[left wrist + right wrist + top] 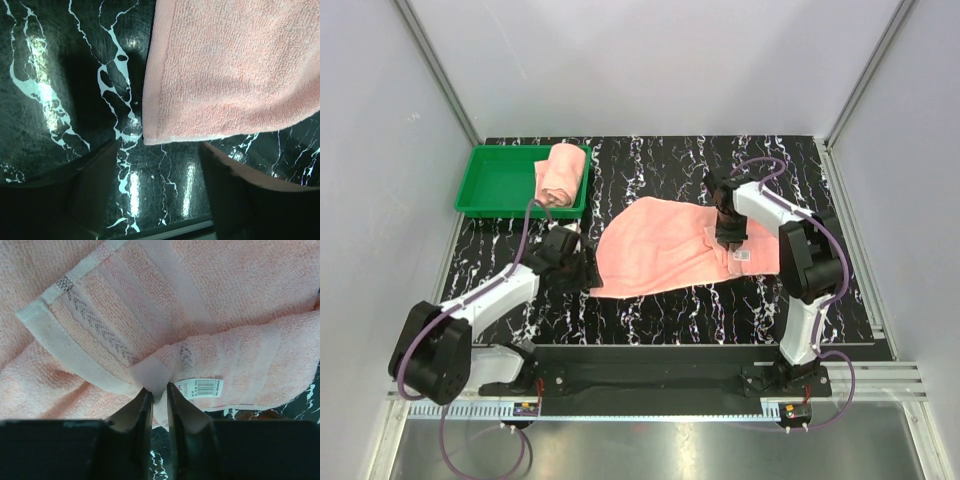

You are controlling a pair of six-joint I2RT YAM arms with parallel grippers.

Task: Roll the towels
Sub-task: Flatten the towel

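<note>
The right wrist view shows the right gripper point(160, 396) pinching a hem of the spread towel point(240, 300); left gripper point(159, 150) open, towel corner just ahead.

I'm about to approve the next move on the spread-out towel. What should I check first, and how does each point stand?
1. Right gripper pinching the flat towel at its hem: ok.
2. Left gripper closed on the towel's left corner: not ok, jaws open.
3. Towel lying smooth: not ok, folded over beside the label.
4. Rolled towel resting in the green tray: ok.
</note>
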